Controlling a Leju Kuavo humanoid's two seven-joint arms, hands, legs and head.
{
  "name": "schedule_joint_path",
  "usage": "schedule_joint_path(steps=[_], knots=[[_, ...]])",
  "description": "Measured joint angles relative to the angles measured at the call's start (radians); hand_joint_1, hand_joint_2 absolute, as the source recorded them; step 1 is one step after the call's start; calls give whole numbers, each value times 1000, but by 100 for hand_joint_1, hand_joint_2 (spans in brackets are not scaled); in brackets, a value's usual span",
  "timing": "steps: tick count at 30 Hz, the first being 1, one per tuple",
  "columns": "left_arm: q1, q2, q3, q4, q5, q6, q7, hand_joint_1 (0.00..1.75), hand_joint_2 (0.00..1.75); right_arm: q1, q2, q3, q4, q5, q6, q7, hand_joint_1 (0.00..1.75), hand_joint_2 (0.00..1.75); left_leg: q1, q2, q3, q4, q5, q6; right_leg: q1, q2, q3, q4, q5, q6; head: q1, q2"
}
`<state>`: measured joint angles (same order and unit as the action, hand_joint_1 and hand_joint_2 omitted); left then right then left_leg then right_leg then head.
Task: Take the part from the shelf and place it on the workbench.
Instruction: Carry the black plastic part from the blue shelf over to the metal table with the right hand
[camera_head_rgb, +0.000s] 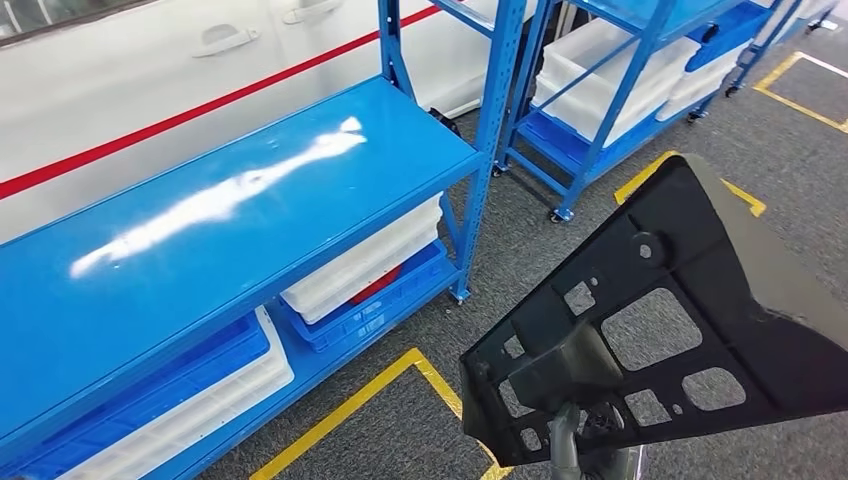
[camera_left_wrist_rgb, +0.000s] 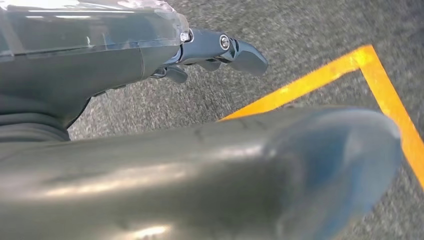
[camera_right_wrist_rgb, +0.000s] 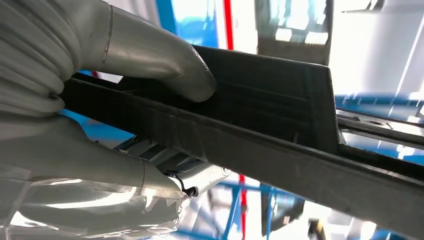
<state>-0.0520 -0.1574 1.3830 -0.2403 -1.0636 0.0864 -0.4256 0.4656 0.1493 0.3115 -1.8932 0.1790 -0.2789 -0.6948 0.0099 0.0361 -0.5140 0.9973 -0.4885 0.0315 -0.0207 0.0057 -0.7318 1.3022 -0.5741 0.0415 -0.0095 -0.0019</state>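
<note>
The part (camera_head_rgb: 700, 260) is a flat black plastic bracket with several cut-outs. It hangs tilted over the grey floor, to the right of the blue shelf (camera_head_rgb: 250, 200) and off it. My right hand (camera_head_rgb: 572, 432) grips it from below at its lower end. In the right wrist view the thumb (camera_right_wrist_rgb: 155, 55) presses on the part's (camera_right_wrist_rgb: 270, 95) ribbed face, with the fingers underneath. My left hand (camera_left_wrist_rgb: 130, 160) hangs over the floor holding nothing, its dark fingers (camera_left_wrist_rgb: 235, 50) stretched out.
The shelf's top board is bare and glossy. White bins (camera_head_rgb: 370, 260) and blue crates (camera_head_rgb: 390, 305) fill its lower levels. A second blue rack (camera_head_rgb: 600, 90) stands at the back right. Yellow tape (camera_head_rgb: 340, 410) marks the grey carpet. A white car side (camera_head_rgb: 150, 60) runs behind.
</note>
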Motion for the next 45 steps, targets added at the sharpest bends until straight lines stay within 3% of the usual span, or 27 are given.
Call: schedule_joint_path(steps=[1, 3, 5, 6, 8, 9, 11, 13, 15, 16, 17, 19, 21, 22, 24, 26, 28, 30, 31, 33, 35, 36, 37, 39, 41, 43, 45], knots=[[-1, 1, 0, 0, -1, -2, 1, 0, 0, 6, 1, -2, -1, 6, -4, 0, 175, 175, 0, 15, 0, 0, -1, -1, -1, -4, 12, -13, 14, 1, 0, 0], [-4, 2, -2, 0, -4, -7, 3, 0, 0, 14, 3, -5, -6, 20, -14, 0, 175, 175, -1, 42, 3, 1, -4, -6, -2, -35, 92, -141, 70, -1, 0, 0], [-6, 4, -6, 0, -10, -9, 5, 0, 0, 19, 7, -7, -13, 37, -25, 1, 175, 175, -5, 61, 8, 2, -10, -17, 4, -73, 158, -255, 102, -13, -1, 0], [-7, 5, -8, 0, -13, -10, 6, 0, 0, 21, 10, -8, -16, 43, -29, 1, 175, 175, -7, 70, 12, 3, -12, -22, 8, -80, 168, -275, 104, -20, -1, 0], [-11, 8, -16, 0, -19, -10, 8, 0, 0, 30, 16, -10, -21, 56, -37, 2, 175, 175, -8, 86, 18, 1, -14, -34, 12, -61, 164, -278, 106, -34, -2, 0], [-14, 10, -19, 0, -21, -10, 8, 0, 0, 34, 19, -12, -23, 60, -41, 2, 175, 175, -6, 79, 19, 5, -19, -40, 10, -51, 163, -282, 110, -40, -2, 0], [-15, 14, -24, 0, -25, -10, 9, 0, 0, 39, 25, -14, -28, 70, -49, 3, 175, 175, -2, 32, -2, 57, -60, -49, 6, -30, 161, -289, 118, -55, -3, 0], [-13, 18, -26, 0, -30, -10, 10, 0, 0, 41, 31, -16, -29, 79, -56, 4, 175, 175, 1, -15, -58, 185, -131, -52, 7, -7, 155, -290, 123, -64, -5, 0], [-10, 23, -28, 0, -34, -10, 11, 0, 0, 44, 33, -17, -29, 86, -63, 4, 175, 175, 1, -27, -107, 289, -162, -54, 9, 22, 150, -287, 125, -67, -4, 0], [-9, 25, -30, 0, -36, -10, 11, 0, 0, 45, 35, -19, -29, 89, -66, 4, 175, 175, 1, -28, -108, 290, -147, -54, 9, 38, 149, -284, 126, -67, -4, 0], [-9, 27, -33, 0, -37, -10, 11, 0, 0, 46, 36, -20, -30, 92, -69, 4, 175, 175, 2, -33, -91, 250, -115, -52, 9, 53, 148, -280, 126, -66, -4, 0], [-10, 33, -38, 0, -40, -10, 11, 0, 0, 48, 39, -22, -32, 97, -74, 4, 175, 175, 4, -71, -32, 115, -45, -46, 10, 82, 146, -271, 125, -61, -4, 0], [-11, 38, -42, 0, -42, -10, 12, 0, 0, 50, 41, -24, -34, 102, -78, 5, 175, 175, 5, -107, -1, 32, -20, -40, 10, 107, 137, -264, 126, -50, -4, 0], [-12, 40, -44, 0, -42, -10, 13, 0, 0, 52, 42, -25, -34, 106, -80, 6, 175, 175, 3, -110, 0, 24, -22, -37, 9, 118, 133, -264, 129, -42, -4, 0], [-16, 43, -47, 0, -42, -11, 17, 0, 0, 57, 43, -26, -34, 115, -85, 6, 175, 175, 2, -86, 2, 17, -14, -25, 6, 129, 126, -264, 134, -28, -3, 0], [-18, 46, -48, 0, -39, -13, 23, 0, 0, 58, 44, -26, -32, 122, -93, 6, 175, 175, 5, -59, 5, 6, -3, -11, 8, 82, 104, -224, 106, -19, -1, 0], [-15, 49, -48, 0, -35, -16, 27, 0, 0, 53, 44, -26, -27, 127, -99, 7, 175, 175, 3, -30, 2, 2, 1, -4, 8, 20, 50, -110, 40, -12, 2, 0], [-12, 52, -48, 0, -29, -20, 31, 0, 0, 48, 44, -26, -18, 129, -101, 8, 175, 175, 0, 1, 0, 3, 1, -4, 4, 2, 2, -5, -1, -5, 2, 0], [-12, 53, -48, 0, -26, -23, 31, 0, 0, 45, 44, -26, -13, 130, -103, 8, 175, 175, 0, 16, -1, 3, 0, -5, 3, -2, 1, 2, 5, -3, 2, 0], [-14, 55, -47, 0, -17, -28, 32, 0, 0, 31, 44, -23, 1, 130, -109, 11, 175, 175, 0, 42, 3, 3, -4, -10, 1, -21, 61, -99, 62, -4, 2, 0], [-17, 56, -46, 0, -9, -33, 33, 0, 0, 4, 43, -14, 22, 127, -120, 19, 175, 175, -4, 64, 8, 4, -10, -19, 6, -66, 134, -229, 103, -15, 2, 0], [-18, 58, -45, 0, -4, -35, 34, 0, 0, -13, 41, -6, 35, 125, -128, 23, 175, 175, -5, 74, 11, 4, -12, -25, 10, -80, 151, -262, 109, -23, 2, 0], [-20, 59, -43, 0, 0, -38, 35, 0, 0, -29, 39, 3, 50, 121, -135, 29, 175, 175, -7, 83, 14, 3, -14, -31, 15, -82, 154, -272, 107, -31, 1, 0], [-26, 61, -40, 0, 6, -43, 39, 0, 0, -54, 35, 21, 76, 116, -147, 37, 175, 175, -4, 96, 20, 2, -19, -43, 15, -58, 151, -277, 112, -45, 1, 0], [-28, 62, -39, 0, 7, -46, 43, 0, 0, -73, 33, 36, 93, 113, -154, 42, 175, 175, -1, 55, 10, 34, -45, -53, 11, -36, 151, -284, 119, -58, 0, 0], [-25, 62, -37, 0, 6, -46, 51, 0, 0, -92, 30, 49, 108, 113, -157, 45, 175, 175, 2, -7, -40, 145, -109, -57, 10, -13, 150, -287, 124, -68, -1, 0], [-20, 62, -33, 1, 6, -46, 56, 0, 0, -103, 26, 58, 119, 111, -163, 49, 175, 175, 2, -27, -104, 271, -155, -57, 13, 17, 148, -285, 125, -71, -1, 0]])
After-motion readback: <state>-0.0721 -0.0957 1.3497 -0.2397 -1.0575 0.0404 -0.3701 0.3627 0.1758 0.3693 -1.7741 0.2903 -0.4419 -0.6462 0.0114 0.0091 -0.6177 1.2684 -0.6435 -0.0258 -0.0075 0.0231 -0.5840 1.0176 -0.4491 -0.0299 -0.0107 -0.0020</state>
